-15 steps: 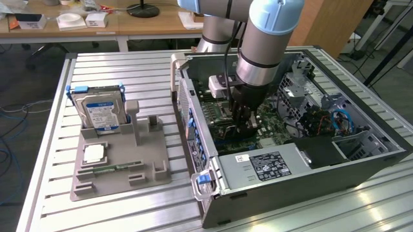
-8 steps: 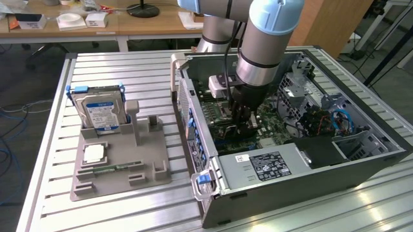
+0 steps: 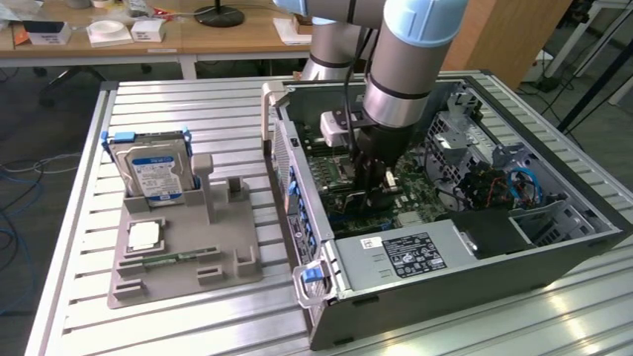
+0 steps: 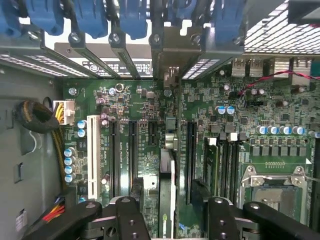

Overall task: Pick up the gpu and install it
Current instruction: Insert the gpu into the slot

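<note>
The gpu (image 4: 168, 157) stands on edge in a motherboard slot inside the open computer case (image 3: 554, 245). I see it from above as a thin dark card, and its bracket end reaches the rear slot openings. My gripper (image 4: 167, 187) hangs directly over it, deep in the case (image 3: 371, 189). It is open, with one black finger (image 4: 134, 192) on each side of the card and a gap between each finger and the board. Nothing is held.
On the exterior view's left, a grey holder (image 3: 183, 252) on the slatted table carries a hard drive with a blue label (image 3: 148, 170). Inside the case are the power supply (image 3: 405, 256), CPU socket (image 4: 272, 182), memory slots (image 4: 220, 160) and blue slot latches (image 4: 132, 17).
</note>
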Motion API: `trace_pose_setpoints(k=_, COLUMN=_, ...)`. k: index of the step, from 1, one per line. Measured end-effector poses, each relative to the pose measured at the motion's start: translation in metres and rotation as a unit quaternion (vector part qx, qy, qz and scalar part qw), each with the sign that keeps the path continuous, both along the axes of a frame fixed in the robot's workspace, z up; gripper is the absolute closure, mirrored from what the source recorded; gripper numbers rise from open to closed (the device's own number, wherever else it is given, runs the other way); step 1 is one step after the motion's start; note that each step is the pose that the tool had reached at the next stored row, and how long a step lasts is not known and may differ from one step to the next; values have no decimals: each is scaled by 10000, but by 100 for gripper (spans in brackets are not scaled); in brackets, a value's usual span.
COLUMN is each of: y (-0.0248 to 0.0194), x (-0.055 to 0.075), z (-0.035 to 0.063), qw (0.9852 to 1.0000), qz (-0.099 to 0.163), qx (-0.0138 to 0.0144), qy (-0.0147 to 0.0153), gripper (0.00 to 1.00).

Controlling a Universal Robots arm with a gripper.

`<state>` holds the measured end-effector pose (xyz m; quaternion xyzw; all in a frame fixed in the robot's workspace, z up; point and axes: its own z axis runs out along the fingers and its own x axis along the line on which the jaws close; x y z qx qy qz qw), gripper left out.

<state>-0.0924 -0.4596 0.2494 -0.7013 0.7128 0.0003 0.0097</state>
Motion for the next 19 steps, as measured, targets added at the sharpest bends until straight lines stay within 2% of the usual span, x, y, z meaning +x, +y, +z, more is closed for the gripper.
trace_pose_setpoints(k=7, y=0, x=0, z=247, qw=10000, qz=0, qx=0, qy=0, gripper=49)
trace_pose_setpoints(k=12, y=0, x=0, z=386, qw=10000, qz=0, qx=0, qy=0, gripper=49)
trace_pose_setpoints(k=14, y=0, x=0, z=415, qw=10000, qz=0, qx=0, qy=0, gripper=49)
trace_pose_setpoints(k=19, y=0, x=0, z=418, qw=10000, qz=0, qx=1, qy=0, gripper=49)
